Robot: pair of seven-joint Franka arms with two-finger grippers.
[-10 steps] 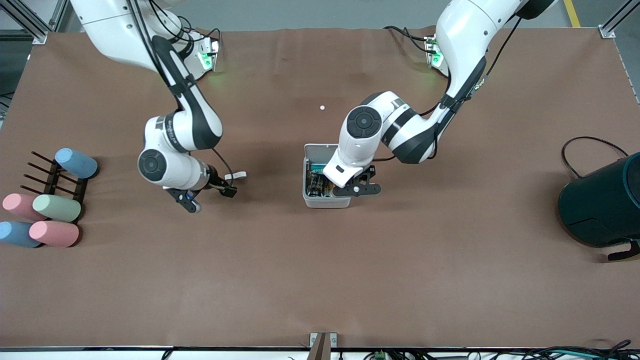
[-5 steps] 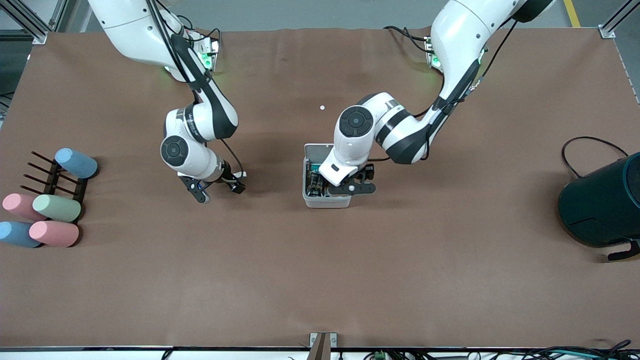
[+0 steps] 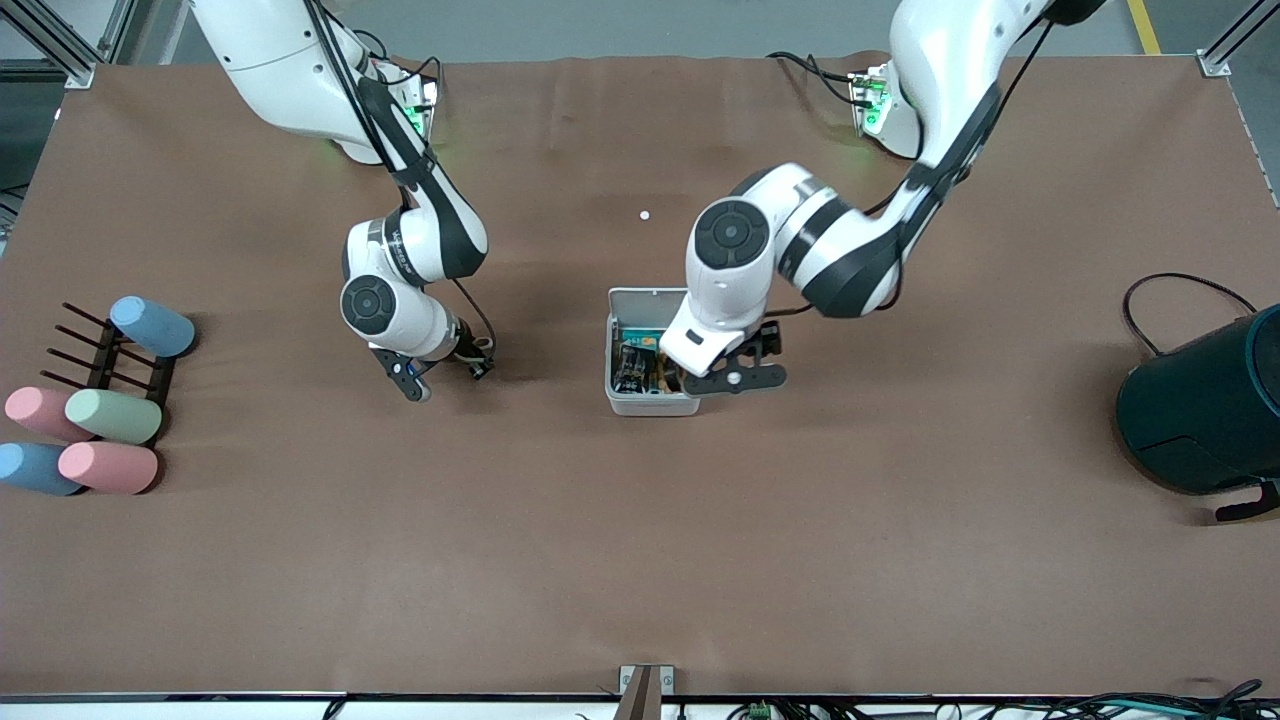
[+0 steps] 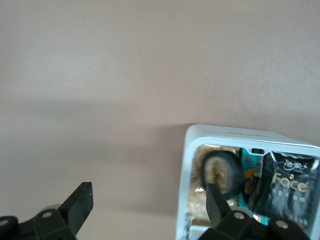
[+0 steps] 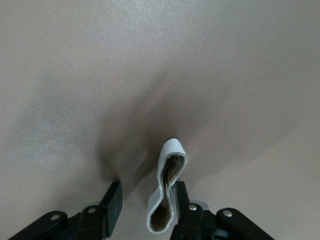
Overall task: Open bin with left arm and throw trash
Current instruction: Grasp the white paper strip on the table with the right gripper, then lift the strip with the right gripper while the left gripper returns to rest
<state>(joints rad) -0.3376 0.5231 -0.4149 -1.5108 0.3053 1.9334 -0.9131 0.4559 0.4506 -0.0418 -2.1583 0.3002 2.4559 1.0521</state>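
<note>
- The small square white-grey plastic bin (image 3: 652,362) stands near the middle of the brown table (image 3: 640,560); its flat lid is raised at the edge farther from the front camera.
- Inside the bin lie a crumpled black foil wrapper (image 4: 287,187) and a dark ring of tape (image 4: 220,170), side by side.
- The left gripper (image 3: 722,376) sits over the bin's edge toward the left arm's end of the table, fingers (image 4: 80,202) spread wide and holding nothing.
- The right gripper (image 3: 440,375) hangs low over bare table, toward the right arm's end from the bin and well apart from it.
- A looped white paper strip (image 5: 167,192) lies against one finger (image 5: 181,205) of the right gripper; the other finger stands clear, so the fingers are parted.
</note>
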